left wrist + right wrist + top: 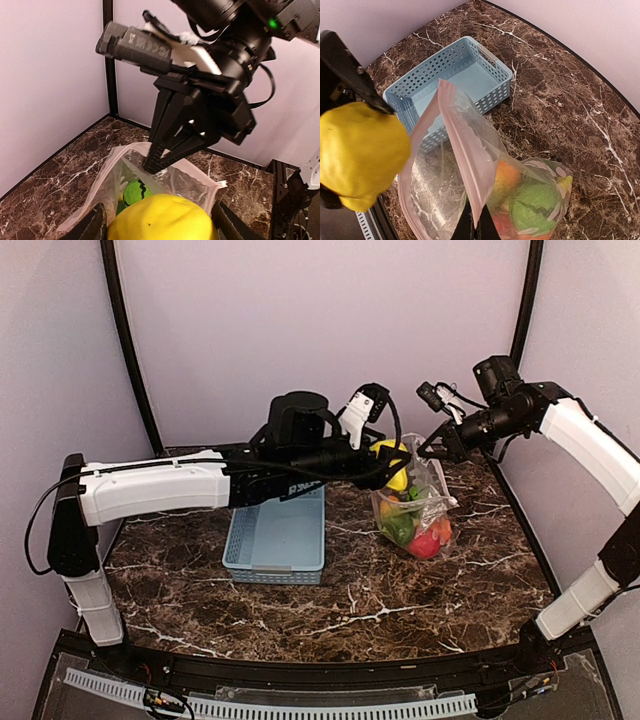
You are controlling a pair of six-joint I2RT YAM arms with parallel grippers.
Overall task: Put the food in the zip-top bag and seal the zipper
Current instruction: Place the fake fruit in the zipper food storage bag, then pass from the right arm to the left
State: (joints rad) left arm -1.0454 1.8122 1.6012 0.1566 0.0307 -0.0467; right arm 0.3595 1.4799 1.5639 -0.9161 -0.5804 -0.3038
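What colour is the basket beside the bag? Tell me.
The basket is light blue, clearest in the right wrist view.

Yellow lemon (362, 155); clear bag (440, 195) with a pale pink zipper (465, 145) strip; inside, an orange (506, 175) and a green melon (135, 192), seemingly dark-striped. Light blue basket (275, 540) at the bag's nine o'clock; brown, white-veined tabletop (400, 600).

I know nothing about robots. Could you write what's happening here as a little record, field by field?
Left fingers: gripping a lemon just over the bag
Right fingers: pinched shut on the bag's top edge, holding it up
Zipper: unsealed, mouth open
Inside bag: green pepper, orange, red piece
Basket: light blue, on the table beside the bag
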